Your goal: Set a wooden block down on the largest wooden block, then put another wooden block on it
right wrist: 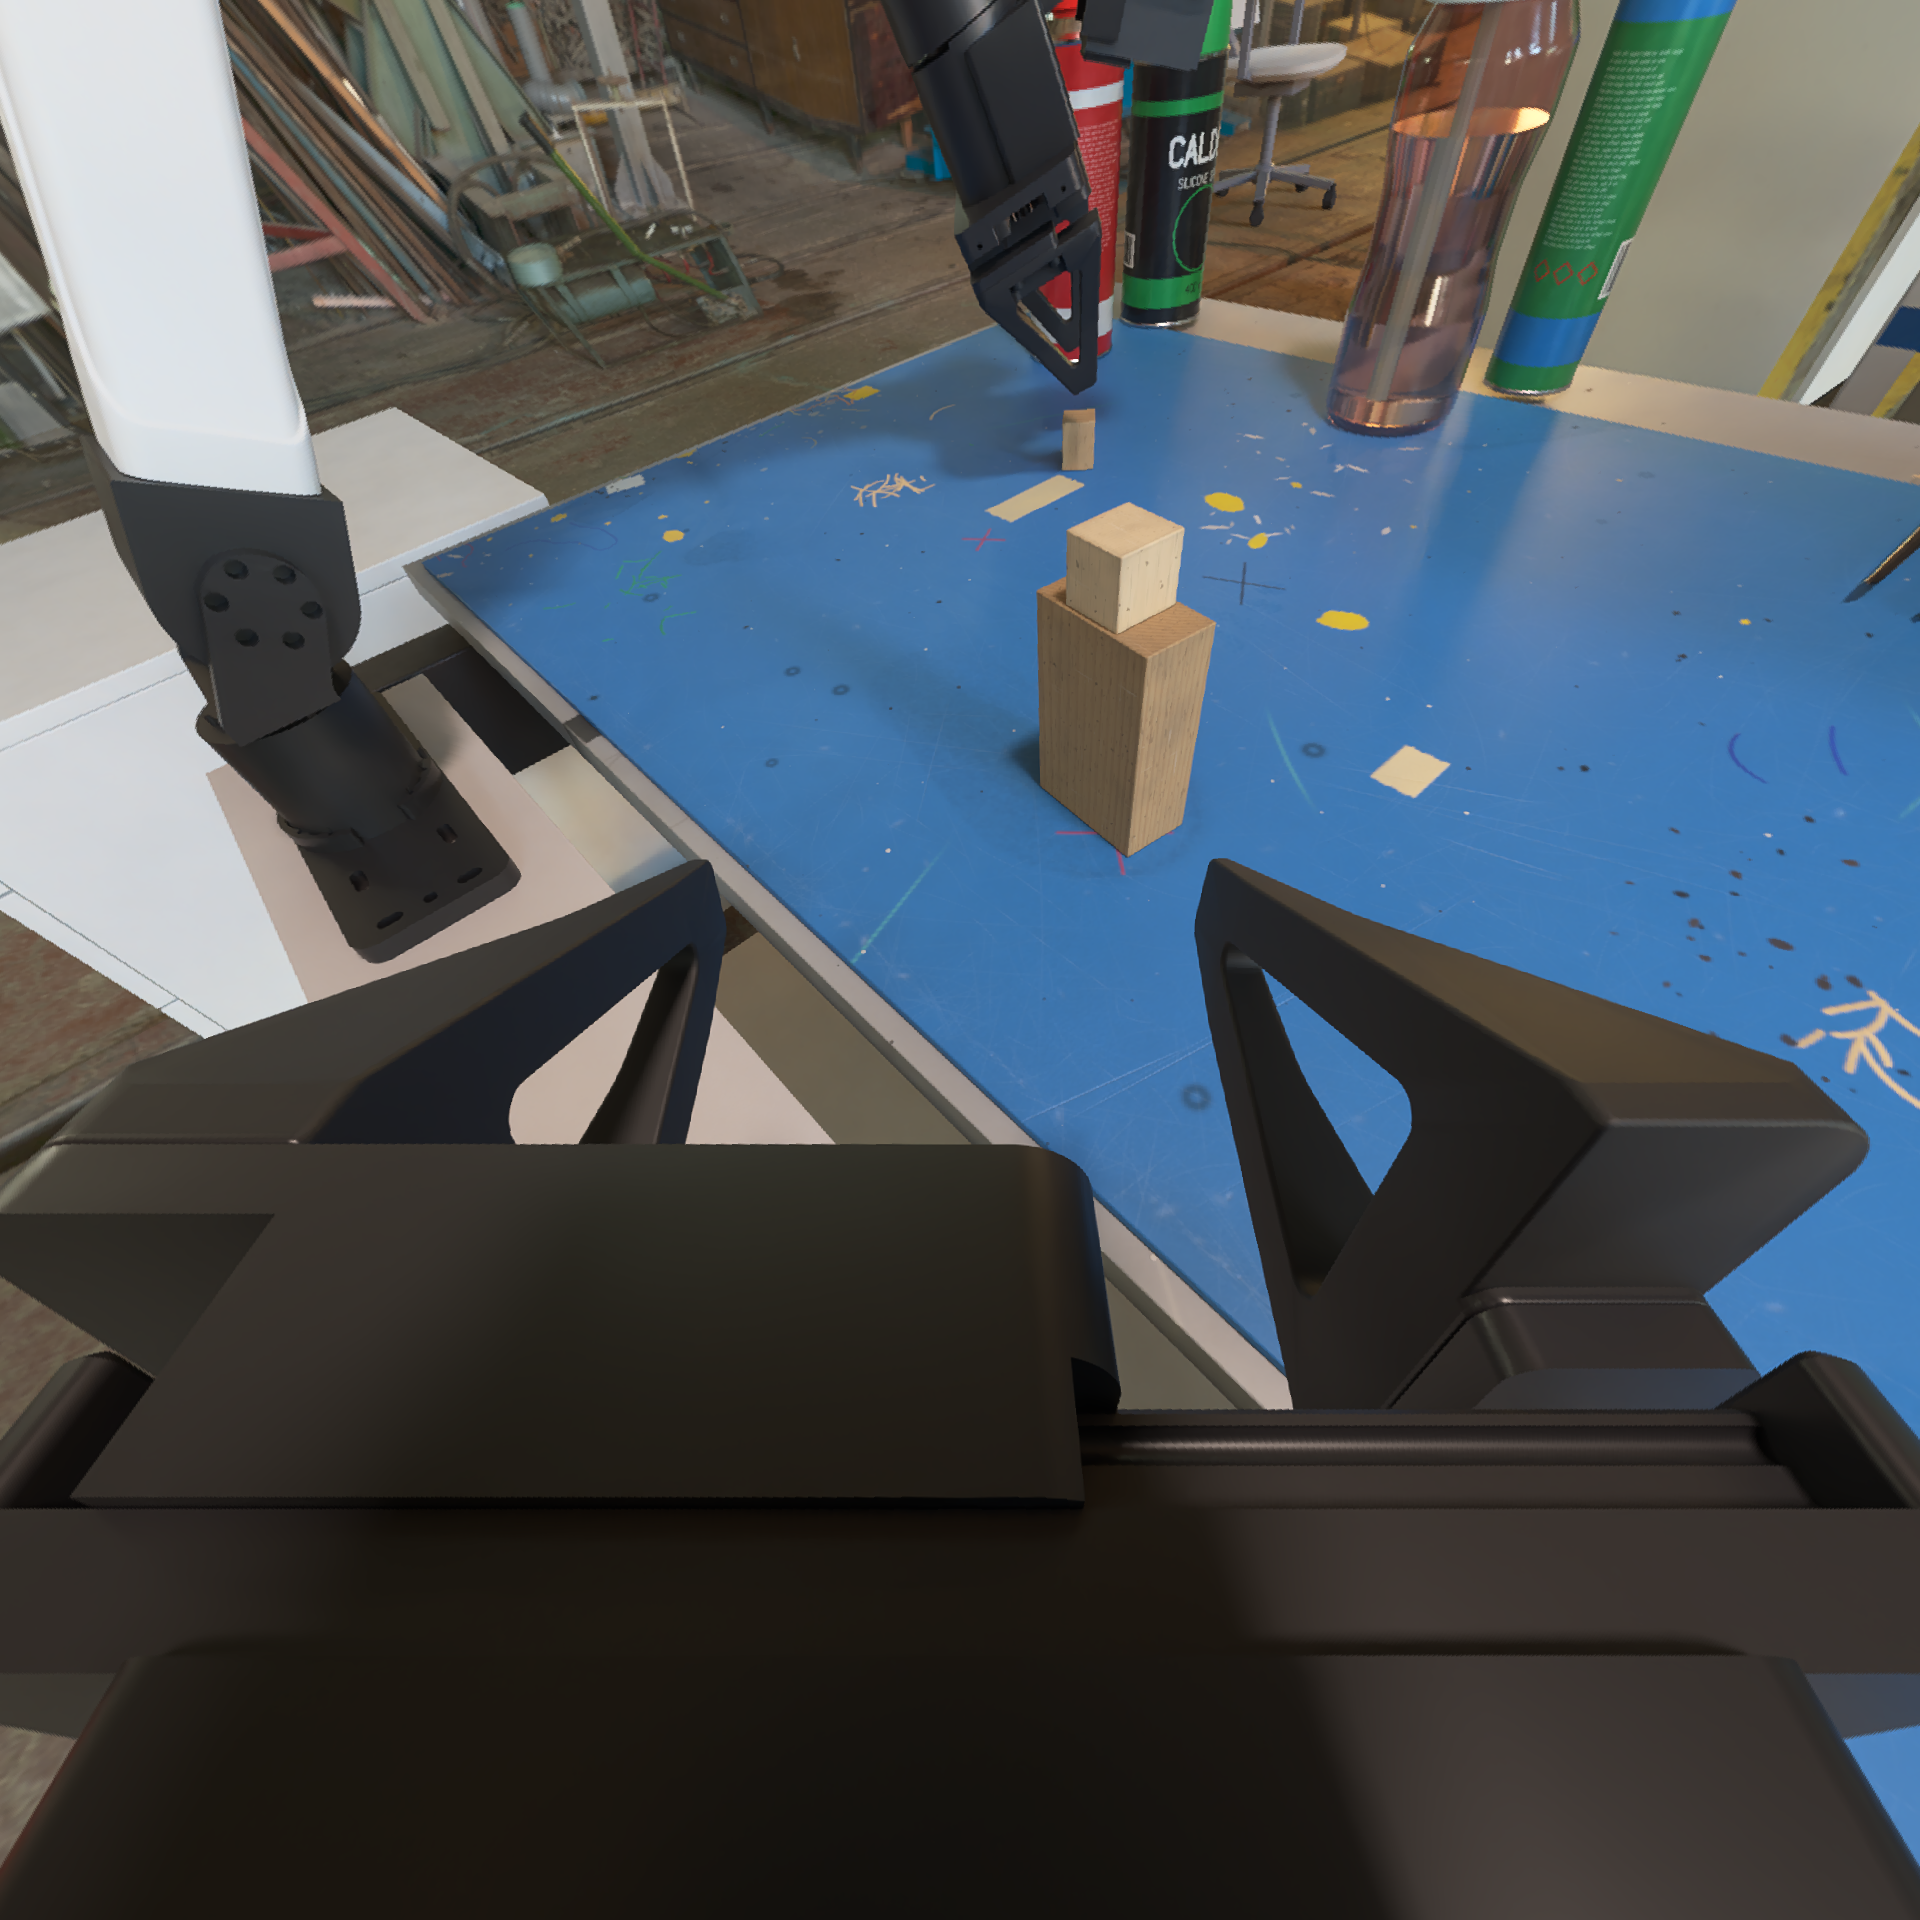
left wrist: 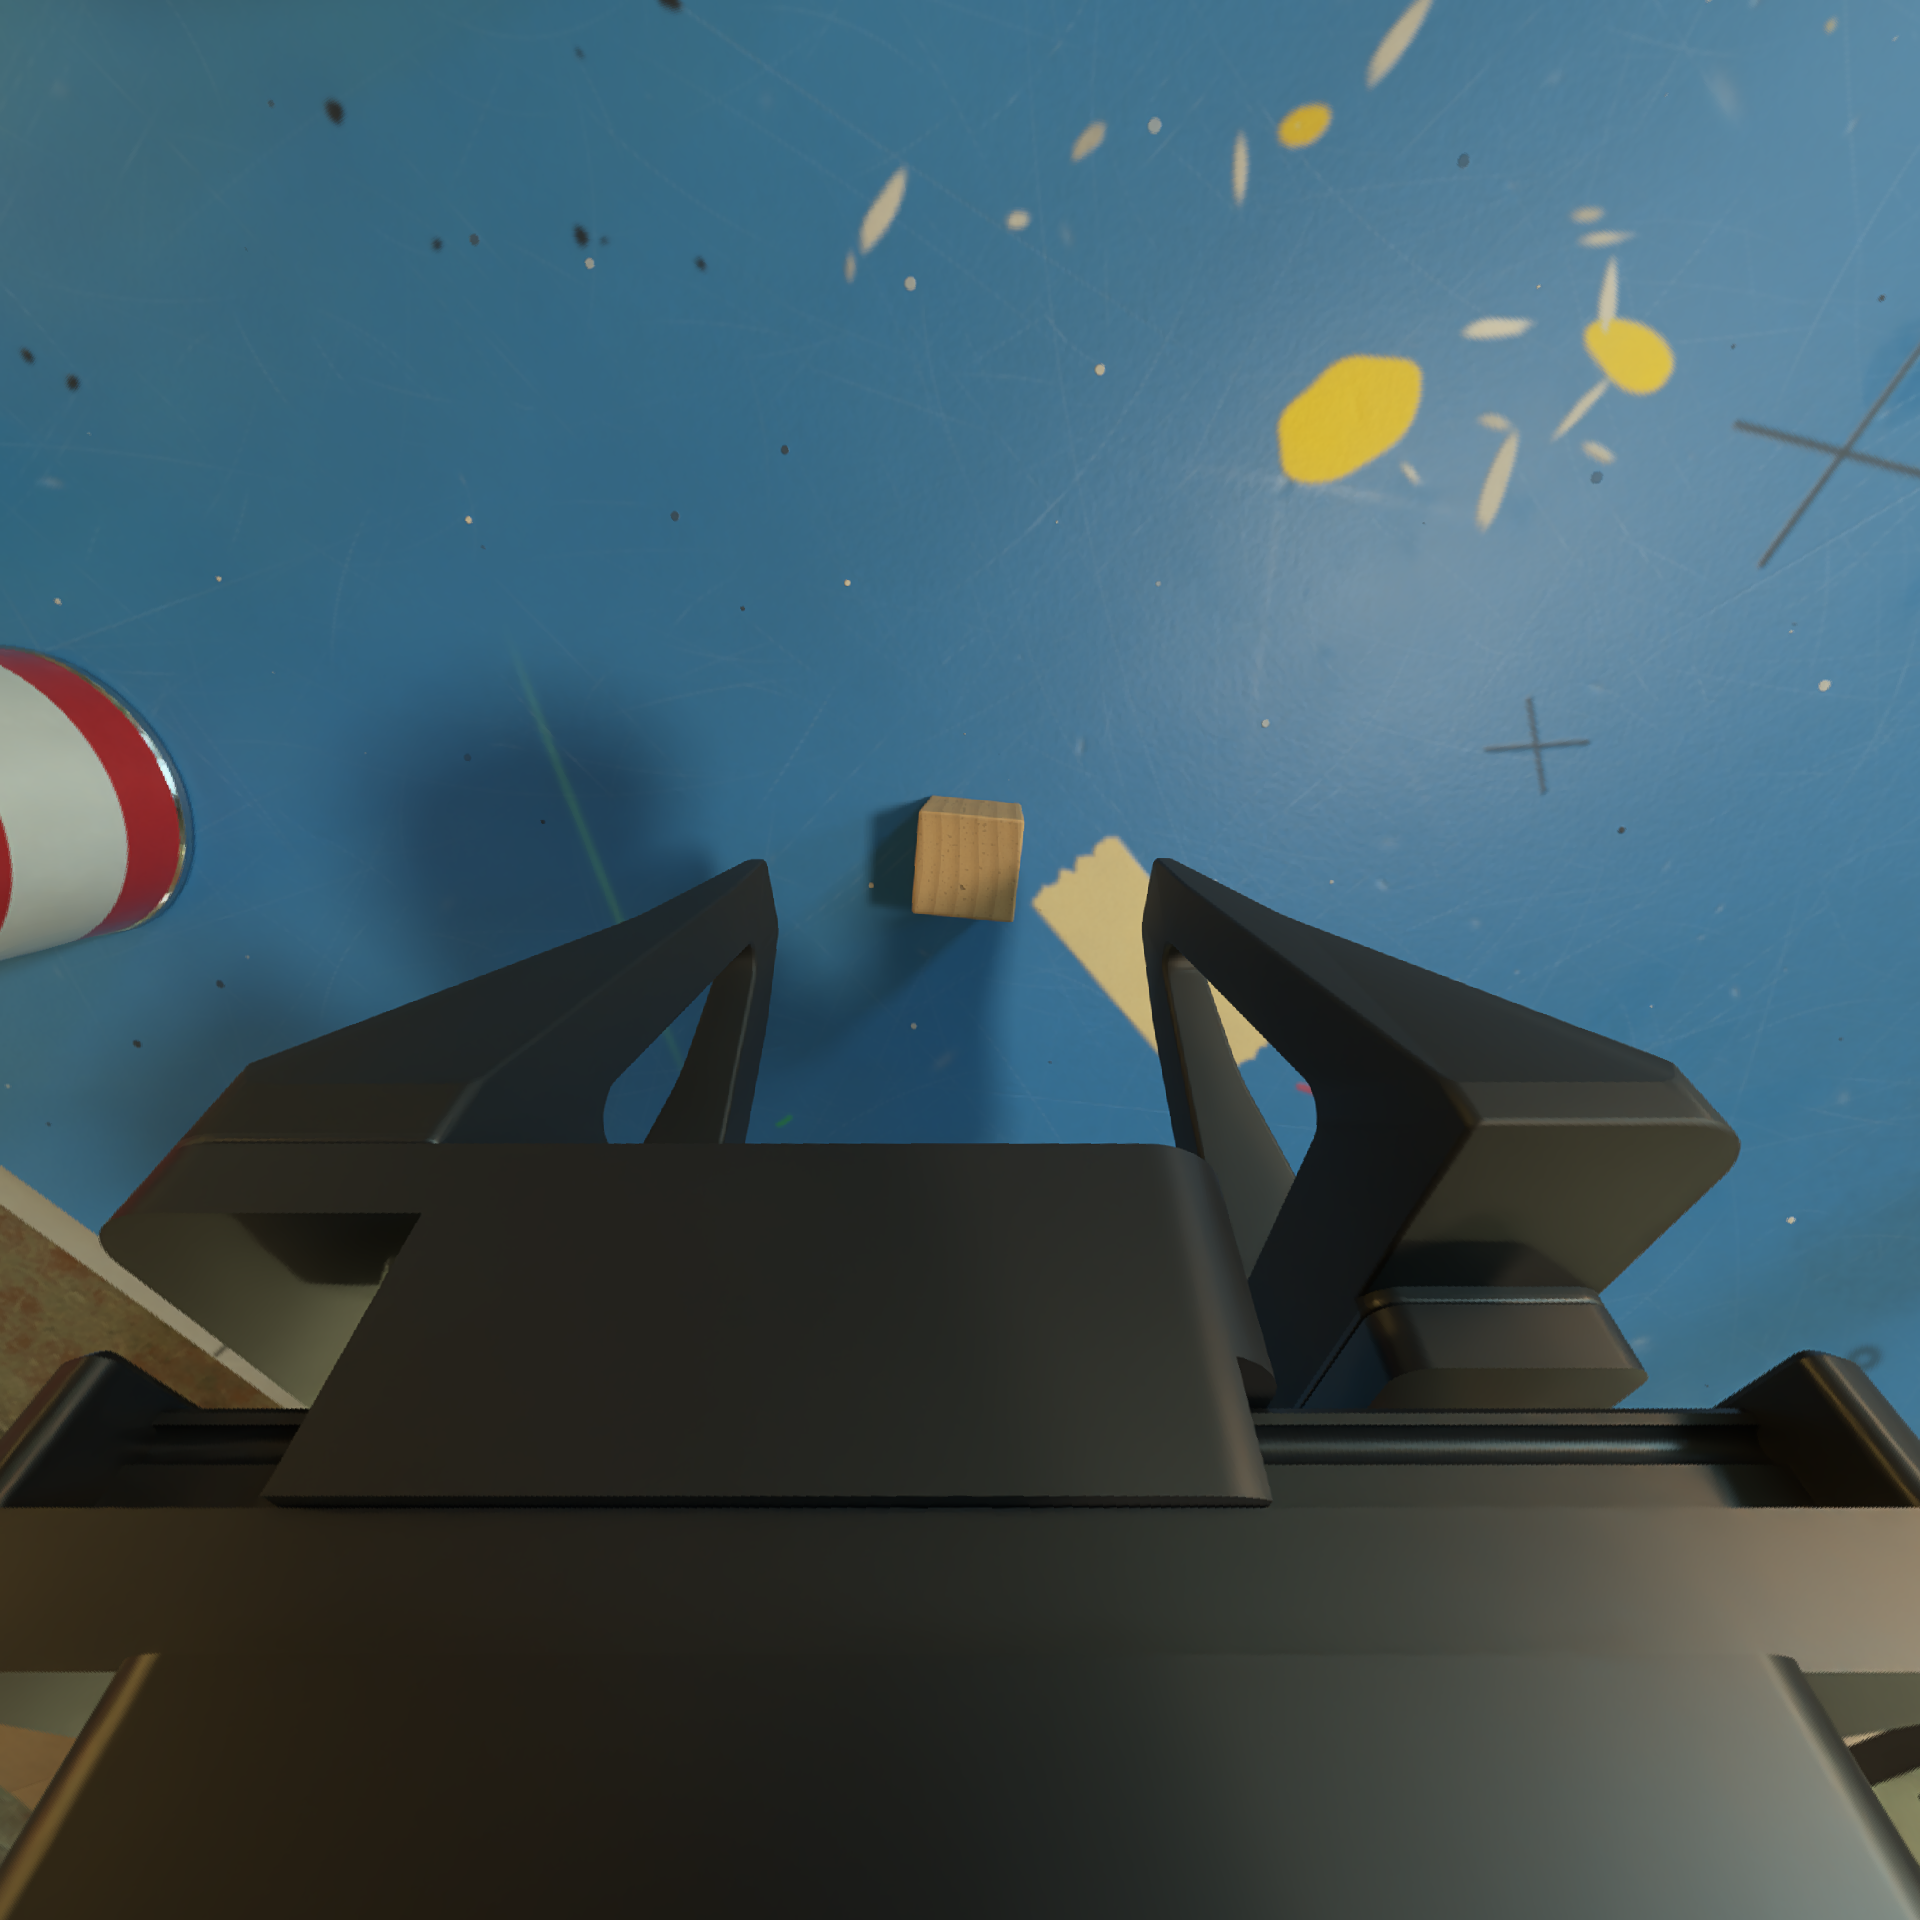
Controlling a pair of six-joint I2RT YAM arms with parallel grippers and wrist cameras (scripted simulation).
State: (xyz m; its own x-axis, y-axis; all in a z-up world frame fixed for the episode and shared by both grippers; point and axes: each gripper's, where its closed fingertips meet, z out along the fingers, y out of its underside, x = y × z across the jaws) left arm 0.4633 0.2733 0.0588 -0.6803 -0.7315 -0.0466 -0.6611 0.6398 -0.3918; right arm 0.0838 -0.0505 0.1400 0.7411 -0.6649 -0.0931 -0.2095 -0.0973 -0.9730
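Note:
A tall wooden block stands upright on the blue table. A pale wooden cube rests on its top. A small wooden block lies on the table straight below my left gripper, which is open and empty above it. The right wrist view shows this small block beyond the stack, with the left gripper hanging just over it. My right gripper is open and empty, back near the table's edge, short of the stack.
A red and white can stands left of the small block. At the far edge stand a red can, a black and green can, a clear bottle and a green and blue tube. An arm base sits beside the table.

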